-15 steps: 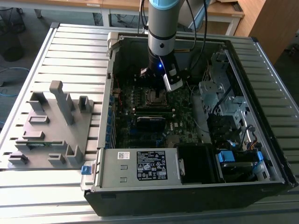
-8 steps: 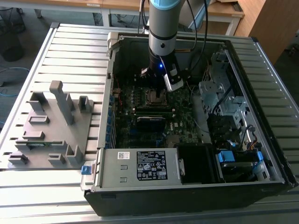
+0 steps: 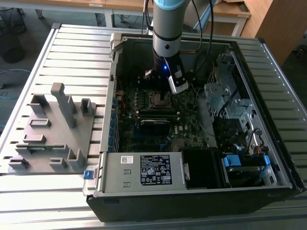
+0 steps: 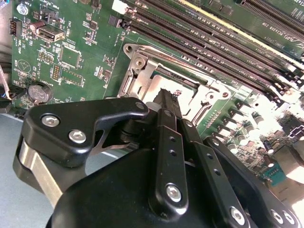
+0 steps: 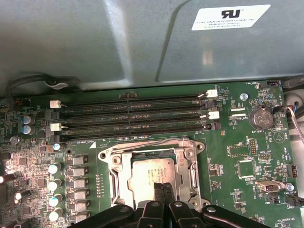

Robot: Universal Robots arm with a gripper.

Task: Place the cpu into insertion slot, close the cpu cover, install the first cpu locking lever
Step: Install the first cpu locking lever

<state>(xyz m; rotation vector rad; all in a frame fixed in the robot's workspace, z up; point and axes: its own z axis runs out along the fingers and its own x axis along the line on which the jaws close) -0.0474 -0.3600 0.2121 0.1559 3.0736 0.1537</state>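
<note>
1 gripper: my gripper (image 5: 162, 190) hangs low inside the computer case (image 3: 201, 191), straight above the socket area of the motherboard (image 3: 144, 115).
Fingers: my 2 fingertips (image 4: 166, 102) are pressed together with no gap between them and nothing clamped, pointing down at the chip.
Cpu: the cpu (image 5: 154, 173) lies flat in the insertion slot (image 5: 118, 173), its dull metal top showing through the frame in both wrist views.
Cpu cover: the cpu cover (image 5: 183, 164) looks folded down flat around the chip; I judge it closed, though I cannot tell whether it is latched.
Key relation: the chip sits directly under my fingertips, which come down at or just over its near edge; whether they touch it I cannot tell.
Locking lever: a thin bright wire (image 5: 142, 141) runs along the side of the socket nearest the 4 memory slots (image 5: 133, 114), beyond the chip from my fingers.
</note>
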